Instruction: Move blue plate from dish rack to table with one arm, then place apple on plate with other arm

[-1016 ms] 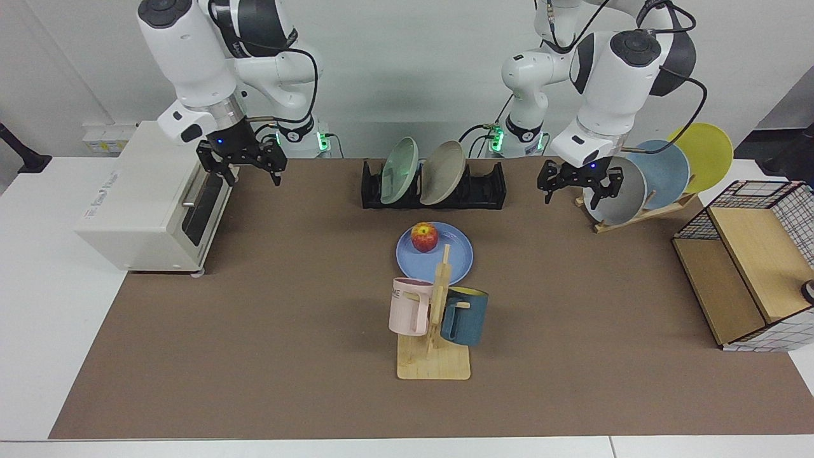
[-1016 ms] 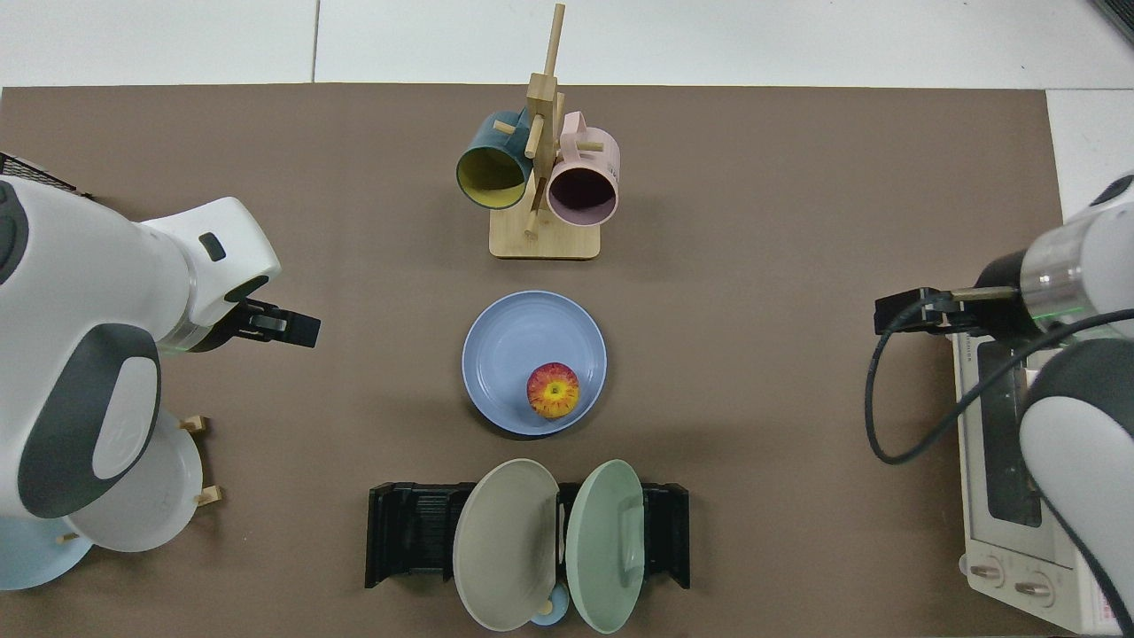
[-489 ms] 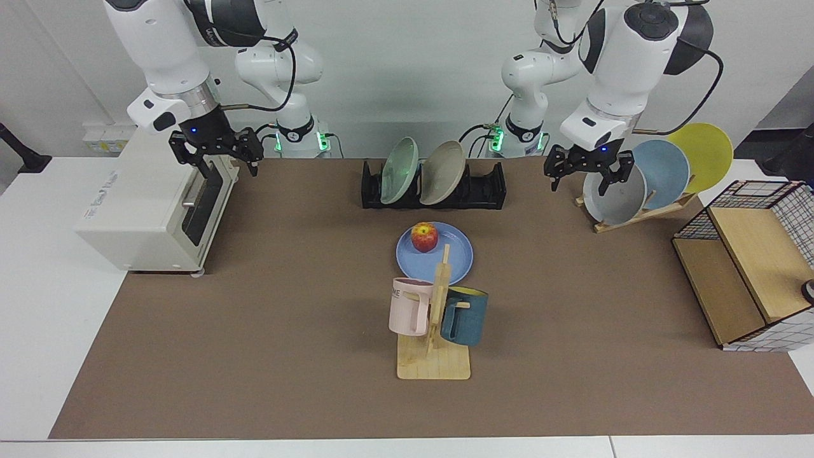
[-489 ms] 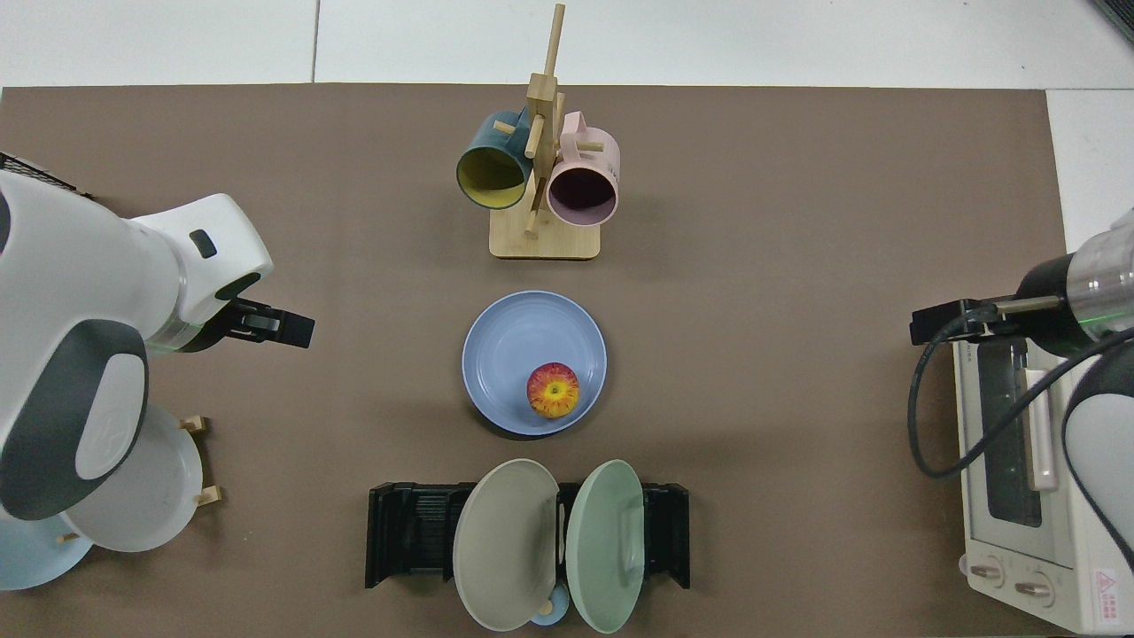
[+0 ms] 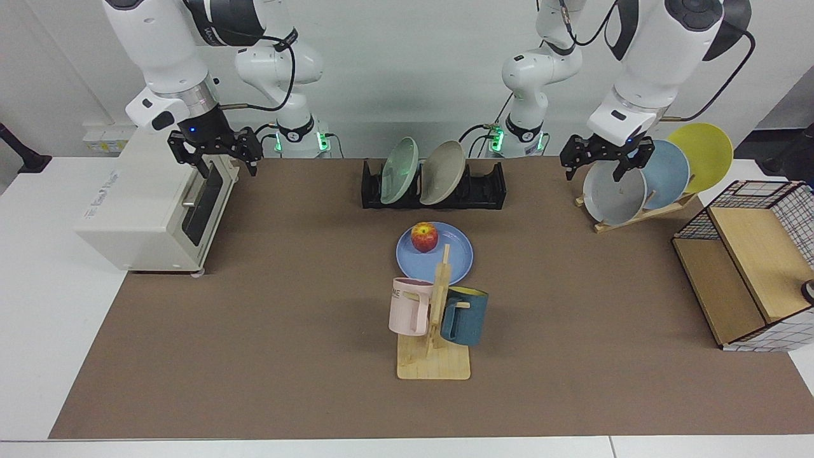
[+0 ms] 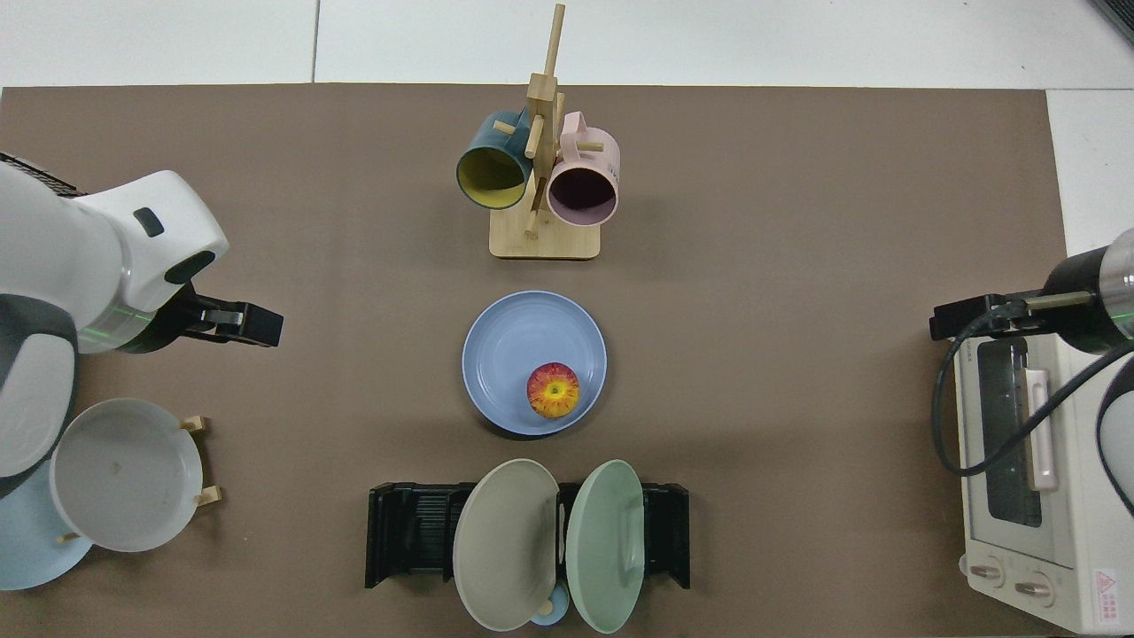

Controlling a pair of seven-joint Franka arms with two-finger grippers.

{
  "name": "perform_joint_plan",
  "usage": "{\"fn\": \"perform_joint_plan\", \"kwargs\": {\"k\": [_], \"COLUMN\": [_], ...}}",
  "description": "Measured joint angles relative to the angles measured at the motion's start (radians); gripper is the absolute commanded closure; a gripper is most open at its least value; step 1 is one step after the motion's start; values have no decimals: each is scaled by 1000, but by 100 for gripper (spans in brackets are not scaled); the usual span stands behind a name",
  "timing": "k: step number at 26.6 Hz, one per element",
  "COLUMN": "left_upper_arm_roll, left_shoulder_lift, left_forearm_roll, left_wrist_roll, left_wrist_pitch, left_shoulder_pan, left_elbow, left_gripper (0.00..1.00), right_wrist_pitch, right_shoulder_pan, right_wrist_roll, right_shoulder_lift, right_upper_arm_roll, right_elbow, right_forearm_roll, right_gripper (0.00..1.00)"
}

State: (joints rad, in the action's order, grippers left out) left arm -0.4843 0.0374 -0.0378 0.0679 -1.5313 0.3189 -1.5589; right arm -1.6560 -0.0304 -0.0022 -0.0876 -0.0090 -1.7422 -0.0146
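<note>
The blue plate (image 5: 445,257) (image 6: 514,354) lies flat on the brown mat of the table (image 5: 254,318), in front of the black dish rack (image 5: 486,187) (image 6: 407,532). The red apple (image 5: 424,236) (image 6: 553,390) rests on the plate, on the side toward the rack. My right gripper (image 5: 214,158) hangs open and empty above the front of the toaster oven. My left gripper (image 5: 607,160) hangs open and empty above the grey plate in the wooden rack. Both are raised and far from the blue plate.
A green plate (image 5: 399,162) and a beige plate (image 5: 442,164) stand in the dish rack. A wooden mug stand (image 5: 434,343) holds a pink mug and a teal mug in front of the blue plate. The toaster oven (image 5: 140,203), a slanted wooden plate rack (image 5: 642,213) and a wire-and-wood shelf (image 5: 744,273) line the sides.
Both arms have risen and drawn back outward: the right gripper toward the toaster oven, the left toward the wooden plate rack. The plate and apple have not moved.
</note>
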Motion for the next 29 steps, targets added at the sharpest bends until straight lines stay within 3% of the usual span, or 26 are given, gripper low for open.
{"fn": "perform_joint_plan", "kwargs": {"k": [17,19,25,29], "left_upper_arm_roll": [-11,21,242,288], "left_shoulder_lift": [29,27,-7,-23], "left_forearm_roll": [0,0,0,0], "left_wrist_roll": [45,45,38,25], "left_wrist_pitch": [-6,3,22,32], "left_shoulder_pan": [-8,-44,-246,-280], "left_elbow": [44,48,54,54], "left_gripper": [0,0,0,0], "right_wrist_pitch": [0,0,0,0], "right_shoulder_pan": [0,0,0,0], "right_wrist_roll": [0,0,0,0], "right_shoulder_lift": [0,0,0,0], "right_upper_arm_roll": [0,0,0,0], "right_elbow": [0,0,0,0], "right_forearm_roll": [0,0,0,0], "right_gripper": [0,0,0,0]}}
